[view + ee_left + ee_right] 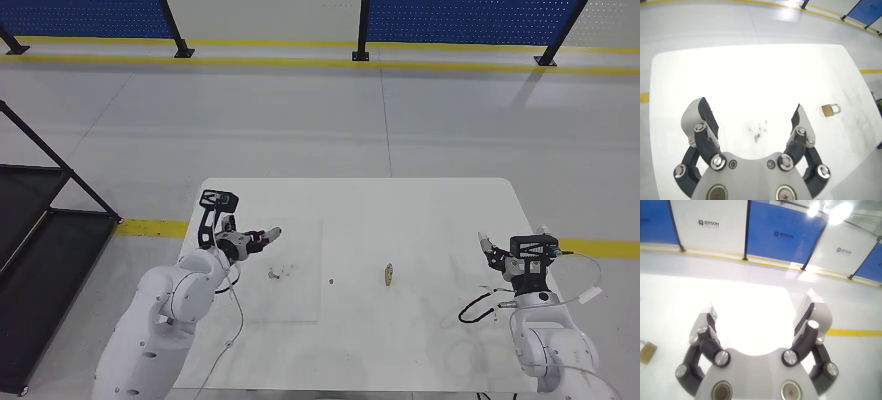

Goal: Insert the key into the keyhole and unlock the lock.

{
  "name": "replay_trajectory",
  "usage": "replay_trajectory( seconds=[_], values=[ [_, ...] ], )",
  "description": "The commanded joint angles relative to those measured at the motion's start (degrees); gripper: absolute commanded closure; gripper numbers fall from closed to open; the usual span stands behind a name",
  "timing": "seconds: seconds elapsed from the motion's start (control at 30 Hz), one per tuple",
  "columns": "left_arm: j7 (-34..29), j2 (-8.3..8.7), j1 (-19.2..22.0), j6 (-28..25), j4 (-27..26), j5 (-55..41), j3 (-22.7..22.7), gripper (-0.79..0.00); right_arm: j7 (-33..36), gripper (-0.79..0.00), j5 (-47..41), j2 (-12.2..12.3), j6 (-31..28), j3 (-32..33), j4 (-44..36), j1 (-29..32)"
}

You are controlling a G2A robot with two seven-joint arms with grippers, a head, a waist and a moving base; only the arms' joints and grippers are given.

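The white bench (420, 215) carries both of the task's things. The key (756, 138) lies flat on the bench's left half. In the left wrist view it sits below the gap between the fingers of the left claw (751, 106). That claw is held over the bench, released, its ribbed pads spread wide with nothing between them. A few small dark specks dot the surface just beside the key. The lock (829, 110), a brass padlock with a silver shackle, stands upright near the bench's middle. It is well apart from the key, on the side toward the right arm. The right claw (762, 302) is near the bench's right edge, also released and empty, with the lock well off to its left. A black cable (478, 308) loops on the bench beside the right arm.
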State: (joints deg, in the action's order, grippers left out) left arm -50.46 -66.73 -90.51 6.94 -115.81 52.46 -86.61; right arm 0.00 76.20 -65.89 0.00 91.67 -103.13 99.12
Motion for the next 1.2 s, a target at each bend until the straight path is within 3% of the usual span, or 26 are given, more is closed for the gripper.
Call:
replay_trajectory(
  seconds=[0.0, 0.37, 0.57, 0.9, 0.97, 1.07, 1.17],
  values=[
    [-6.83, 0.03, 2.13, 2.47, 0.64, -0.85, 0.54, -0.785, 0.00, -0.785, 0.00, 0.00, 0.00, 0.00, 0.00, 0.00],
    [-27.11, 0.17, 10.75, 11.62, 5.93, -2.05, 4.63, -0.785, 0.00, -0.785, 0.00, 0.00, 0.00, 0.00, 0.00, 0.00],
    [-29.06, 0.12, 11.34, 14.64, 7.89, -2.97, 6.04, -0.785, 0.00, -0.785, 0.00, 0.00, 0.00, 0.00, 0.00, 0.00],
    [-26.84, 0.39, 7.83, 15.30, 8.12, -5.60, 5.15, -0.785, 0.00, -0.785, 0.00, 0.00, 0.00, 0.00, 0.00, 0.00],
    [-26.08, 0.53, 7.27, 14.50, 8.43, -4.72, 5.25, -0.686, 0.00, -0.785, 0.00, 0.00, 0.00, 0.00, 0.00, 0.00],
    [-25.93, 0.60, 6.85, 14.36, 8.90, -5.37, 5.40, -0.425, 0.00, -0.785, 0.00, 0.00, 0.00, 0.00, 0.00, 0.00],
    [-25.08, 0.67, 6.71, 14.21, 9.21, -5.76, 5.36, -0.305, 0.00, -0.785, 0.00, 0.00, 0.00, 0.00, 0.00, 0.00]
  ],
)
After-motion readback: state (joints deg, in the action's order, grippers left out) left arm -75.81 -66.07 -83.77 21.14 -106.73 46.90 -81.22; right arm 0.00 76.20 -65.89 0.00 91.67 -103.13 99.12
